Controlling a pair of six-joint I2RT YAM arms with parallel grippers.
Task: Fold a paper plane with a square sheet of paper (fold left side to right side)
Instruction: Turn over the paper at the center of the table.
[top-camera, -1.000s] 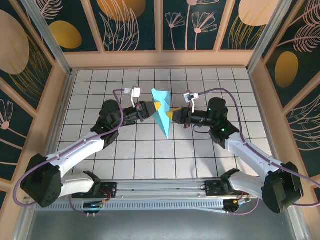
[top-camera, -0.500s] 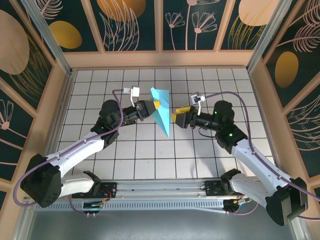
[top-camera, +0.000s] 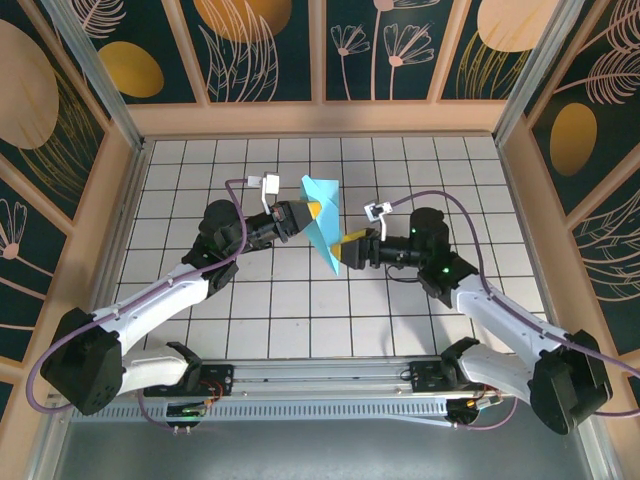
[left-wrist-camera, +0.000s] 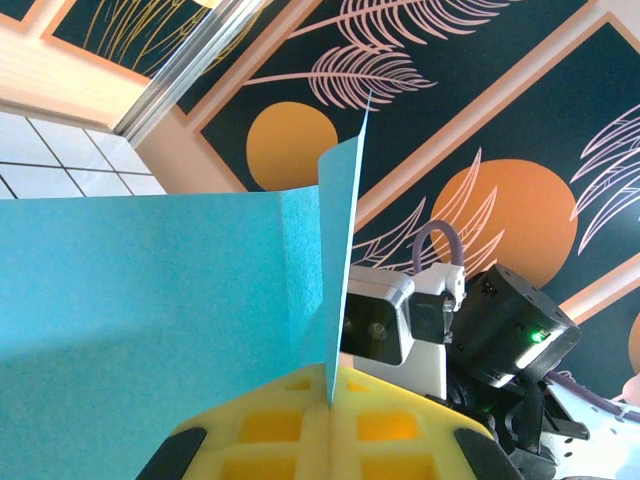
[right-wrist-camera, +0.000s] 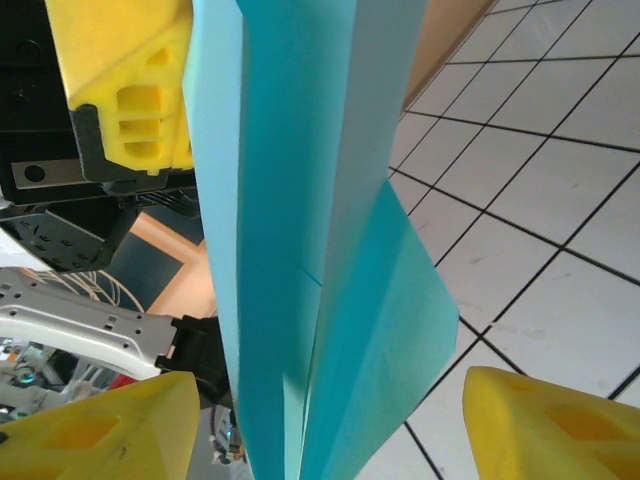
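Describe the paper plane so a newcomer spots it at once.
Start at the white grid table; near its centre the left end effector pinches the paper plane, and the right end effector stands open around its narrow end. It is a turquoise creased dart, unlike the black-and-yellow hardware beside it.

The folded turquoise-blue paper sheet (left-wrist-camera: 150, 300) runs off the left wrist view's left edge, its lower part hidden behind the left gripper's yellow foam fingers (left-wrist-camera: 270, 435). The right wrist view crops it top and bottom, and the right gripper's yellow fingers (right-wrist-camera: 100, 430) below.
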